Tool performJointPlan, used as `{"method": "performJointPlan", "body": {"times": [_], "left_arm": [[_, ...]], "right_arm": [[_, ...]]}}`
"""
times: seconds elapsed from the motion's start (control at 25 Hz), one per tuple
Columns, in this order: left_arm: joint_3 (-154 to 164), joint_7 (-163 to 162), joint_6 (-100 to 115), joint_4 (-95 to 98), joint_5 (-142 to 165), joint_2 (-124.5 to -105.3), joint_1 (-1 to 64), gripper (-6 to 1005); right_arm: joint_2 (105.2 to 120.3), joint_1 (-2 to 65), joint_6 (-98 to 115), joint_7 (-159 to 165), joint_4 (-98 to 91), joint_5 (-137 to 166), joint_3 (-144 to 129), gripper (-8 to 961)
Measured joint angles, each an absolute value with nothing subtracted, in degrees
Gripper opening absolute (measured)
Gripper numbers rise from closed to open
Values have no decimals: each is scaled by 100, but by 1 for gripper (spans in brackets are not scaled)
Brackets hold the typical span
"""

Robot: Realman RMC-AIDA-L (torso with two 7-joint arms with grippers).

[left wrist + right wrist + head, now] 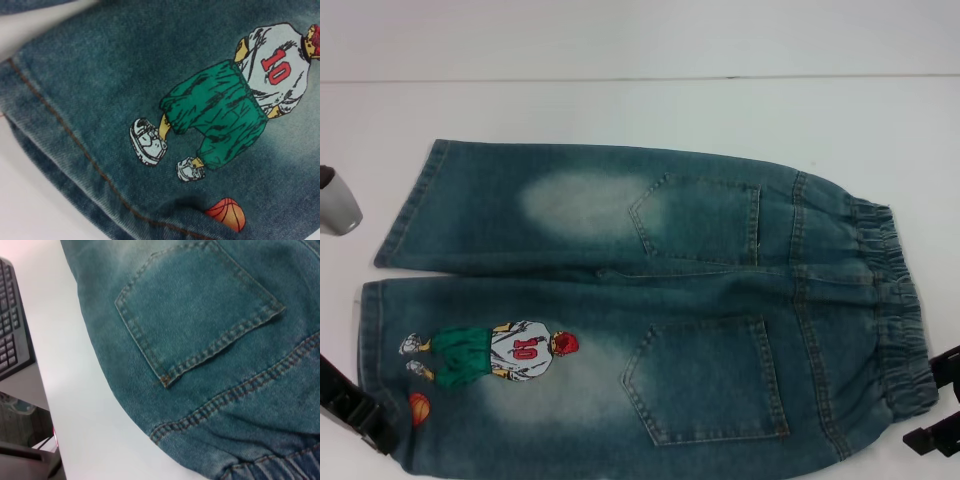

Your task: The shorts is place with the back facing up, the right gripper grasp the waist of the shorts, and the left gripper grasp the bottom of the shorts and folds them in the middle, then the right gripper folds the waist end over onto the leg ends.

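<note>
on the far left we see the left gripper as a black piece at the lower left corner, just beside the bottom of the shorts; we cannot tell if it is released or clenched. a grey-white cylinder sits higher on the left edge, apart from the cloth. the shorts lie flat on the white table, back up, legs pointing left. near the closer hem are the player print with number 10 and the orange basketball print; the left wrist view looks down on that same print and the hem stitching. moving right, two back pockets face up. at the right end is the puckered waist, and the right gripper shows as black parts at the lower right edge, just beside the band; it is released. a keyboard lies off the table edge in the right wrist view. nothing looks lifted yet. risk, as we judge it: pinching only the top layer, or only one leg hem, so the fold comes out skewed.
</note>
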State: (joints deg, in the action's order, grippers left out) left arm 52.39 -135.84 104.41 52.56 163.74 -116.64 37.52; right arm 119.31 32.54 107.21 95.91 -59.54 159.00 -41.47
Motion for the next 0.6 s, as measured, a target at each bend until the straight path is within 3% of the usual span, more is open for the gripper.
{"method": "performJointPlan", "body": {"times": [0.16, 0.6], "left_arm": [[5321, -13625, 10437, 5256, 16374, -11679, 3773, 51], [5327, -13663, 10408, 5179, 16374, -11709, 3869, 51]], "right_arm": [[11895, 3224, 10709, 9362, -5799, 15901, -4112, 850], [11868, 3128, 10510, 9096, -5784, 15834, -3906, 391]]}}
